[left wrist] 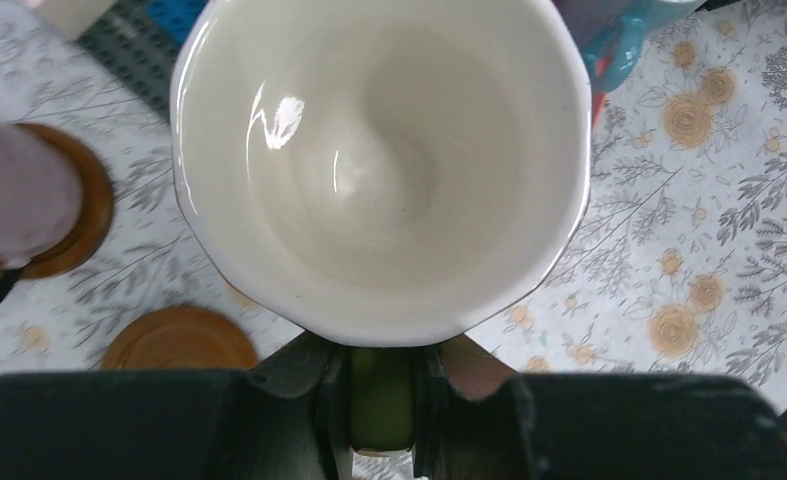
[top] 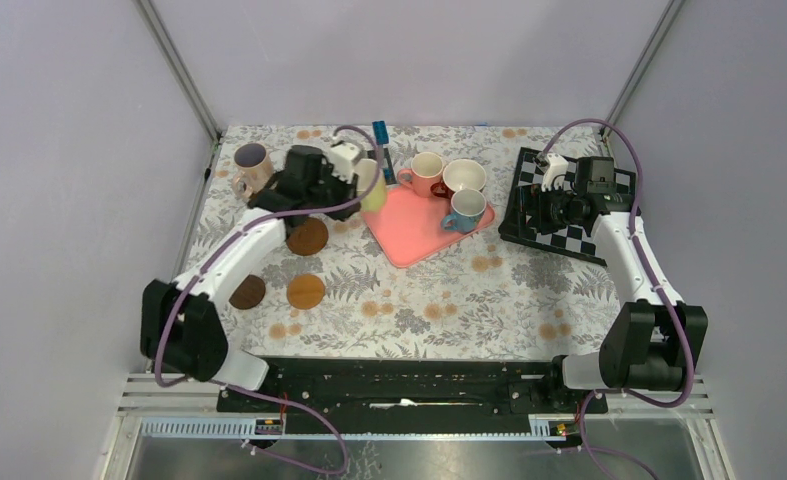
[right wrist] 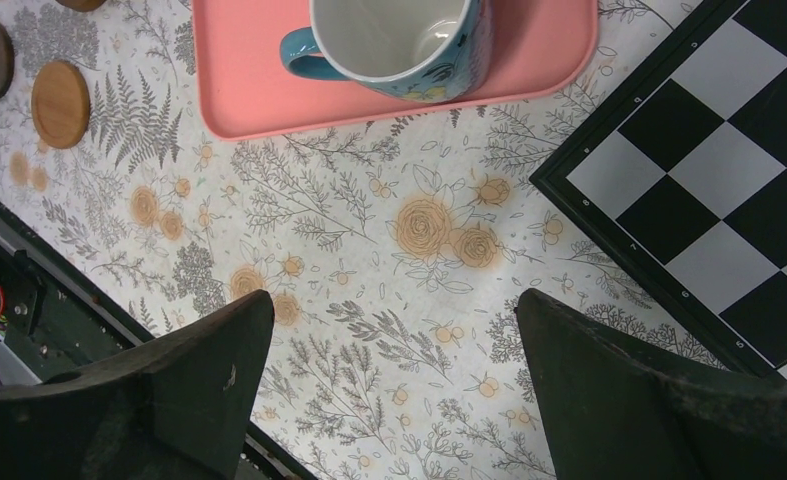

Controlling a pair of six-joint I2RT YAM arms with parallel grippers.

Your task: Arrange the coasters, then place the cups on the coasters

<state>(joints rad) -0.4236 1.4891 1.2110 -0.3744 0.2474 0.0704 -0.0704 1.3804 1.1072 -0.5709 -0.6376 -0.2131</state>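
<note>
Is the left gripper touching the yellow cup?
Touching. The left wrist view shows the left gripper with its jaws pinched on the handle of the yellow cup, no gap either side.

Bright, even light; small glare patches inside cup [left wrist: 379, 170]

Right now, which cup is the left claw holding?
The yellow cup: its handle is pinched in the left claw. The salmon cup, white cup and blue cup stand free of any claw.
</note>
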